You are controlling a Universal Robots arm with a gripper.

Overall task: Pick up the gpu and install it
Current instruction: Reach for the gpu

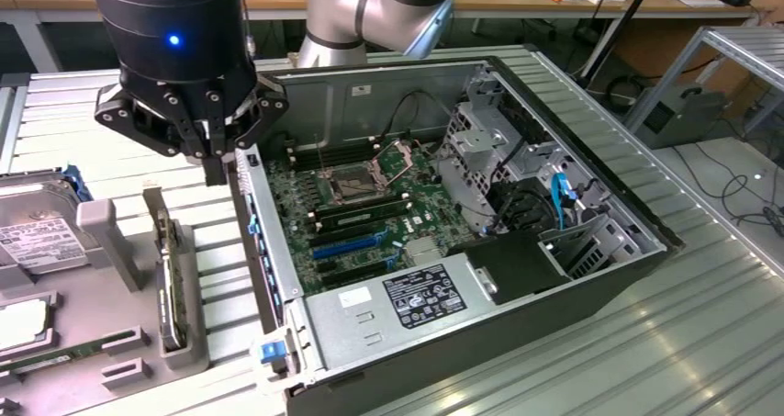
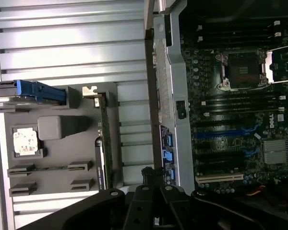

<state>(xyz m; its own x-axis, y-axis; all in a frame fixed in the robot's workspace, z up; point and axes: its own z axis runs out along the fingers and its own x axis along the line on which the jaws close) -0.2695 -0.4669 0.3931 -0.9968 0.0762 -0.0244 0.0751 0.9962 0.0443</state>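
The black two-fingered gripper (image 1: pixel 218 166) is clenched on nothing, its fingers pressed together. It hangs just above the rear wall of the open black-and-silver computer case (image 1: pixel 263 251), over the gap between that wall and the grey moulded parts tray (image 1: pixel 117 241) beside the case.

The gpu (image 1: pixel 168 283), a thin flat card with a dark face and a silver bracket at one end, stands on its long edge in a tray slot. It runs parallel to the case's rear wall and is near it but apart from it. In the wrist view the gpu (image 2: pixel 102 143) sits to one side of the gripper (image 2: pixel 151 189), not under it. A boxy silver hard drive with a white label (image 1: pixel 31 232) lies in the tray farther from the case. Inside the case, the green motherboard (image 1: pixel 367 205) shows its blue expansion slots (image 1: pixel 349 243) unoccupied.

As I judge it, the main hazards are:
- With the fingers together, a descent once above the card would land them on its top edge instead of astride it, tilting it in its slot.
- The gripper is close to the case wall, so a sideways move could clip the sheet metal.
- An off-centre pinch on so thin a card could let it swing.
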